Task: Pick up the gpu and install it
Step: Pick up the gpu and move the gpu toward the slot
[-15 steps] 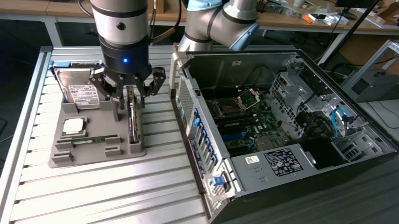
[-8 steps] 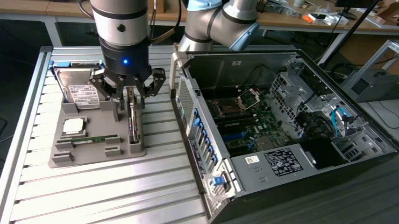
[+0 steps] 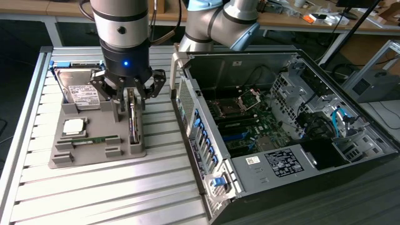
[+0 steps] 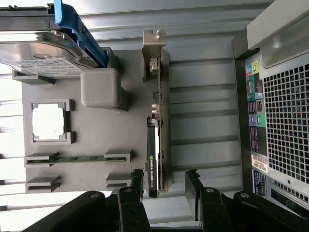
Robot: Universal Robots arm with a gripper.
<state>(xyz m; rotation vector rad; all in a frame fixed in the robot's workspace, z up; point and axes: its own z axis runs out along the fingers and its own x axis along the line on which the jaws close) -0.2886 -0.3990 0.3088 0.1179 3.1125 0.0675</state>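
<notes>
The gripper (image 4: 165, 178) is standing partly open, its two dark fingers (image 4: 136, 180) spread apart and holding nothing. In the wrist view the thin top edge of the gpu (image 4: 156, 116) is running straight into the gap between them. One finger is sitting just beside the card's black cooler side, and the other is keeping clear on the side facing the computer case (image 4: 280, 96).

The gpu is standing on its long edge in a slot of the grey parts holder (image 4: 96, 140), with its silvery end bracket at the end nearer the hard drive (image 4: 38, 53). Its long axis is lying along the side wall of the case, so the fingers are lining up across the card's thin dimension, not along its length.

In the exterior view the gripper (image 3: 132, 93) is hanging directly over the gpu (image 3: 133, 123), which is sitting at the edge of the holder (image 3: 125, 152) closest to the open computer case (image 3: 281, 140). Whether the fingertips are already reaching down past the card's upper edge is hard to tell from here.

The hard drive (image 3: 81, 91), a processor (image 3: 74, 125) and a green memory stick (image 3: 87, 139) are resting in their own places on the holder, towards the exterior view's left. All three are lying well clear of the fingers.
</notes>
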